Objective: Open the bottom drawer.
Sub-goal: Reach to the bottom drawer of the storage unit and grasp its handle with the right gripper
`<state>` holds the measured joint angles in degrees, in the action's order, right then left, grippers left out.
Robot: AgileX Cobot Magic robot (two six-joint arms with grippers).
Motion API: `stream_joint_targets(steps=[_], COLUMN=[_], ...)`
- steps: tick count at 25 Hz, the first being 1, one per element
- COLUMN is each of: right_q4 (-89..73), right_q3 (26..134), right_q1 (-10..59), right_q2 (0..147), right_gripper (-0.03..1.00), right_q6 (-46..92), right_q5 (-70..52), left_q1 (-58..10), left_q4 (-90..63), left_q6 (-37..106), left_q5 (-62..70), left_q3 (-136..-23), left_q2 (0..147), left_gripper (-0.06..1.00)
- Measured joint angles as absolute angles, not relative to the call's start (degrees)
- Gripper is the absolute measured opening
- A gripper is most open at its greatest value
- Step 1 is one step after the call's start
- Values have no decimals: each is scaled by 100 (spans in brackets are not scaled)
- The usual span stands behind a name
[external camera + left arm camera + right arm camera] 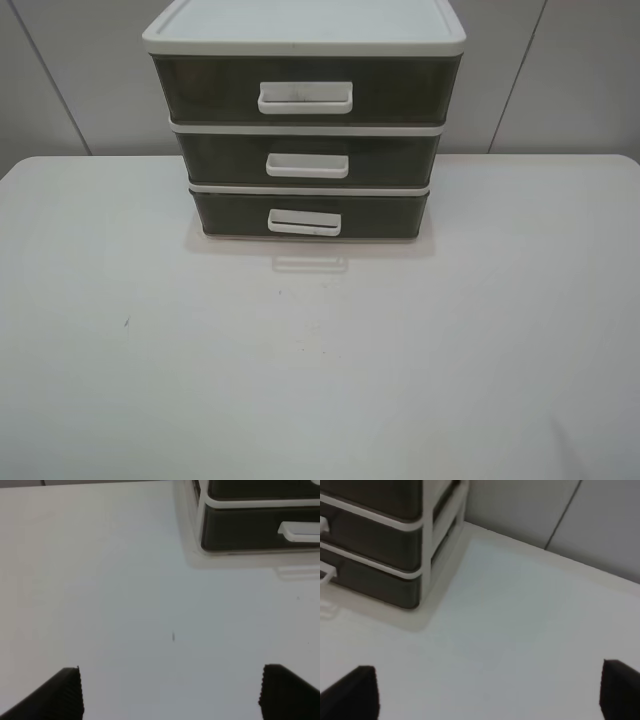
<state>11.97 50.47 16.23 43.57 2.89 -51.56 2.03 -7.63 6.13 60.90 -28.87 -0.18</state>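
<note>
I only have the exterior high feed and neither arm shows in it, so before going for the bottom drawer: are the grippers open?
Observer: The left gripper is open, its fingers wide apart over the bare table.
Operator: And the right one?
Observer: The right gripper is open too, with nothing between its fingers.
Operator: Is either one touching anything?
Observer: No. In the left wrist view the bottom drawer lies well ahead of the fingers, untouched.
</note>
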Motion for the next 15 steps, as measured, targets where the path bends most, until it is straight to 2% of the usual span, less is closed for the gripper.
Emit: stream_joint_targets(steps=[15], right_q4=[1366], right_q3=[5047], right_q1=[4394], right_q2=[7722], right_gripper=[77], right_q6=[270], right_q5=[-2738], left_q1=[203], left_q4=[-763], left_q6=[613], left_q5=[6090], left_q3=[-2887], left_q2=[-18], left_gripper=[72])
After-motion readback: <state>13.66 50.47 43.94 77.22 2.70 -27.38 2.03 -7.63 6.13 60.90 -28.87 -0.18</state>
